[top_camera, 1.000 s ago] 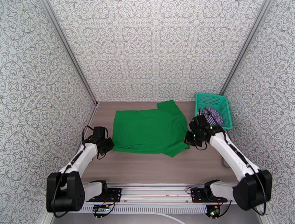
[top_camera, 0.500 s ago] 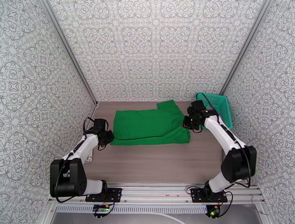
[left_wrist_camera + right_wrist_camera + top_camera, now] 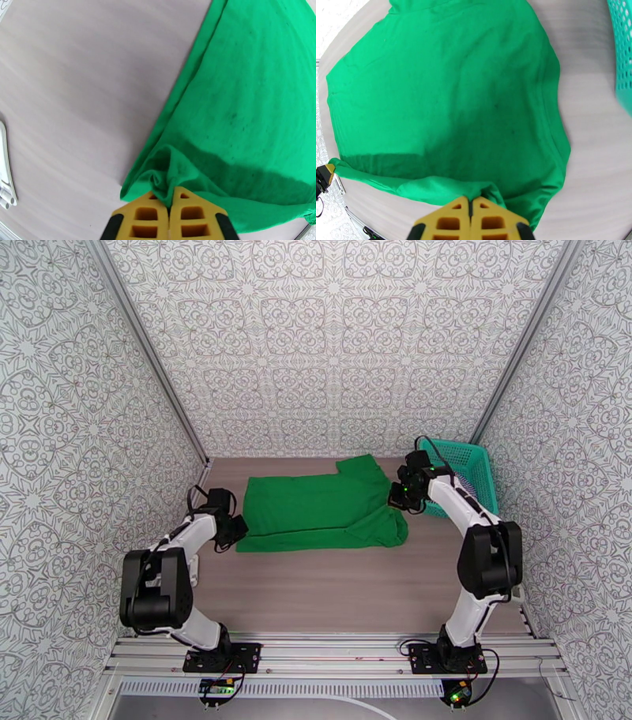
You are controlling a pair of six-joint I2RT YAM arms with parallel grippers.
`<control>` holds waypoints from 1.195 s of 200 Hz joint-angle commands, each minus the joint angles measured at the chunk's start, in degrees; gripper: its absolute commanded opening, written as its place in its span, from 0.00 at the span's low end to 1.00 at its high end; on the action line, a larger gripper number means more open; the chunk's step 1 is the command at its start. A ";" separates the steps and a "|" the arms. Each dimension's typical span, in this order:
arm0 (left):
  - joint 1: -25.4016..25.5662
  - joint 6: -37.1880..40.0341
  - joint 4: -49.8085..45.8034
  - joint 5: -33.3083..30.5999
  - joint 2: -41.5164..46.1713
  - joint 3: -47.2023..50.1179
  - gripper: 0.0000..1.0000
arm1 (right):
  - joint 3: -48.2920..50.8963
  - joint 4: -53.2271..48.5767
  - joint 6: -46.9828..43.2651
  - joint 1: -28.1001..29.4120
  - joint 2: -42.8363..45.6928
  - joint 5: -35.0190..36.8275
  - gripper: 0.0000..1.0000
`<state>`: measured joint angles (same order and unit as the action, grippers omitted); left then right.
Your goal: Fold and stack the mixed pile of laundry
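Green T-shirt (image 3: 320, 508) lay on the table (image 3: 332, 595) between the two arms, toward the far side, with its near portion doubled up and a rounded fold along the near edge. The left claw (image 3: 170, 197) was closed on a bunched corner of the cloth at the left end of that edge. The right claw (image 3: 471, 203) was closed on a thin gather of cloth at the right end, beside the teal mesh basket (image 3: 621, 47). The step in hand appeared to be a lengthwise fold, with both pinched corners to be carried across the garment. Several faults were possible from this state. Each pinch held only a small tuck of soft fabric, so a pull against the weight or drag of the shirt could strip a corner out of the fingers and let the fold collapse. Unequal travel of the two claws would skew the folded edge and leave the hem lines misaligned. Tension held too low would allow the span between the claws to sag and crease. Tension held too high would drag the lower layer across the table and shift the whole garment. The loose cloth at the near right corner was likely to tuck under or wrinkle if it was not laid flat. The right arm worked close to the basket, so a wide swing could strike or displace it.
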<state>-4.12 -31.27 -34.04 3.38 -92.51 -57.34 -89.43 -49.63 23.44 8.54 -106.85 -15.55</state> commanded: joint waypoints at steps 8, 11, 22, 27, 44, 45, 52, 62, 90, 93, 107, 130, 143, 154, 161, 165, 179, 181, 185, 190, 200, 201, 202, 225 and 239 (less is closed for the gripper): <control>-1.02 -0.11 1.00 0.62 -2.02 -2.72 0.21 | -3.33 2.30 -0.85 -0.54 -3.97 -1.18 0.00; -1.07 -0.11 1.00 0.58 -2.18 -2.81 0.26 | -3.46 2.57 -0.79 -0.54 -4.33 -1.35 0.00; -1.37 -0.11 1.00 0.67 -2.41 -3.01 0.30 | -4.09 3.46 -0.85 -0.54 -5.65 -2.04 0.00; -1.59 -0.19 1.05 0.67 -2.41 -3.04 0.30 | -4.42 3.87 -0.89 -0.54 -6.17 -2.32 0.00; -2.40 -0.29 1.06 0.47 -1.83 -3.04 0.41 | -6.17 4.23 -1.04 -0.54 -8.66 -1.92 0.00; -2.48 -0.29 1.03 0.48 -1.77 -3.04 0.42 | -6.17 4.23 -1.04 -0.54 -8.66 -1.92 0.00; -2.89 -0.20 0.85 0.32 -1.31 -3.02 0.49 | -6.99 4.14 -1.28 -0.55 -9.72 -1.65 0.01; -3.38 0.05 0.49 -0.02 -0.45 -2.97 0.53 | -8.11 4.23 -1.59 -0.62 -11.03 -1.26 0.03; -4.01 1.69 -1.24 -0.48 2.63 -2.90 0.53 | -11.01 3.96 -2.60 -0.63 -14.44 0.61 0.15; -3.97 1.84 -1.40 -0.54 2.96 -2.80 0.53 | -11.17 3.97 -2.69 -0.63 -14.77 0.81 0.17; -3.72 2.79 -1.63 0.58 5.02 -1.97 0.53 | -12.40 4.44 -3.14 -0.62 -16.15 1.05 0.20; -1.71 4.52 -2.90 1.43 7.36 -0.73 0.53 | -15.28 4.03 -2.97 -0.62 -18.52 1.19 0.25; -0.10 5.54 -3.77 2.14 8.25 -0.11 0.53 | -16.98 2.54 -2.73 -0.59 -19.44 2.32 0.33; 1.32 5.84 -4.25 2.72 8.72 0.54 0.52 | -16.78 2.25 -2.49 -0.62 -18.55 2.80 0.37; 2.30 5.78 -4.14 2.85 8.96 1.14 0.51 | -15.73 2.55 -2.12 -0.62 -17.13 3.31 0.39; 2.94 5.71 -3.84 3.08 9.01 1.53 0.50 | -14.69 2.76 -1.93 -0.62 -15.82 3.65 0.39; 4.78 5.45 -2.51 3.99 8.73 2.73 0.46 | -10.95 3.08 -1.37 -0.55 -11.49 4.33 0.41; 4.95 5.39 -2.34 4.05 8.57 2.93 0.45 | -10.24 3.16 -1.33 -0.54 -10.72 4.35 0.41; 5.30 5.20 -1.94 4.11 8.26 3.28 0.43 | -8.66 3.47 -1.17 -0.54 -9.15 4.56 0.41; 5.66 5.08 -1.28 4.18 7.82 3.72 0.42 | -6.36 4.00 -0.97 -0.54 -6.97 4.56 0.42; 5.96 4.69 0.25 4.83 6.72 4.39 0.39 | -1.46 4.86 -0.61 -0.54 -2.74 5.04 0.42; 5.96 4.66 0.36 4.90 6.55 4.46 0.39 | -0.51 4.88 -0.57 -0.54 -1.94 5.26 0.42; 5.96 4.65 0.50 4.98 6.38 4.49 0.38 | -0.51 4.88 -0.57 -0.54 -1.94 5.26 0.42; 5.83 4.36 2.85 4.91 3.07 4.71 0.37 | 10.56 5.65 -0.47 -0.59 6.31 6.74 0.44; 5.73 4.44 3.91 5.07 1.12 4.39 0.37 | 16.28 6.21 -1.04 -0.69 10.09 7.41 0.46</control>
<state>1.72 -26.74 -33.69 7.46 -88.20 -53.36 -81.41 -44.23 22.28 8.40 -102.67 -10.61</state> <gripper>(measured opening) 0.371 0.447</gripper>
